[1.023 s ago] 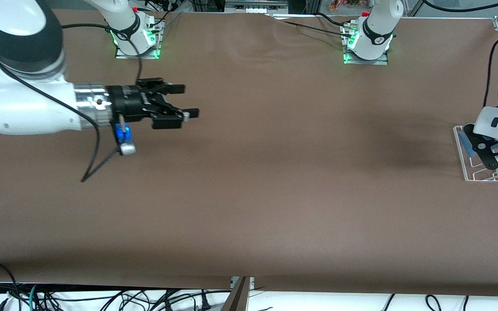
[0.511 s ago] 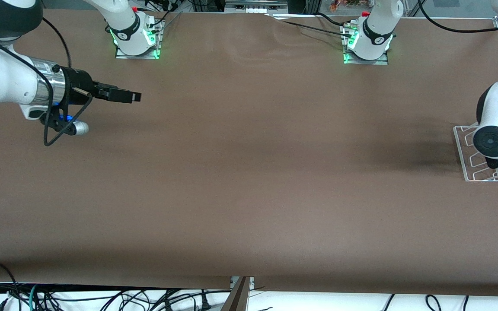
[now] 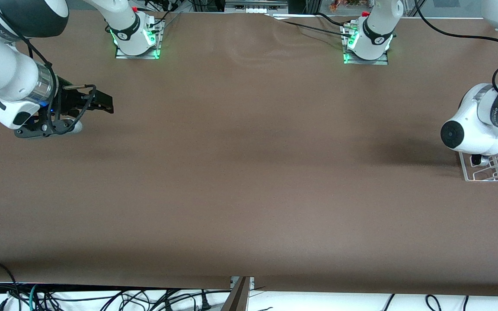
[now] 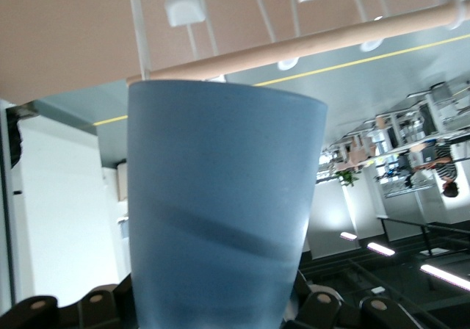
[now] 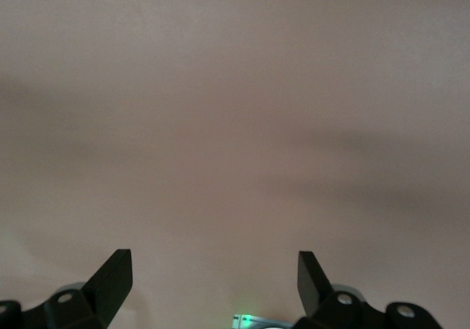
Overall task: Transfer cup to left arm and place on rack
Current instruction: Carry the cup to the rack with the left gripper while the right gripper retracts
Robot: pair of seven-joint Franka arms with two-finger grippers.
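In the left wrist view the light-blue cup (image 4: 220, 204) fills the space between the jaws of my left gripper (image 4: 217, 303), which is shut on its narrow end. The cup's wide end points at the rack's pale wooden dowel (image 4: 308, 42) and white wires (image 4: 138, 35). In the front view the left arm's wrist (image 3: 482, 125) hangs over the rack (image 3: 482, 173) at the left arm's end of the table and hides the cup and its gripper. My right gripper (image 3: 102, 103) is open and empty over bare table near the right arm's end; its fingertips (image 5: 117, 266) stand wide apart.
The brown table (image 3: 249, 172) spreads between the two arms. The arm bases with green lights (image 3: 136, 43) stand at the edge farthest from the front camera. Cables (image 3: 102, 298) hang below the table's nearest edge.
The right arm has pulled back toward its own end of the table, gripper still open. The left arm's wrist has turned and shifted over the rack, now covering more of it.
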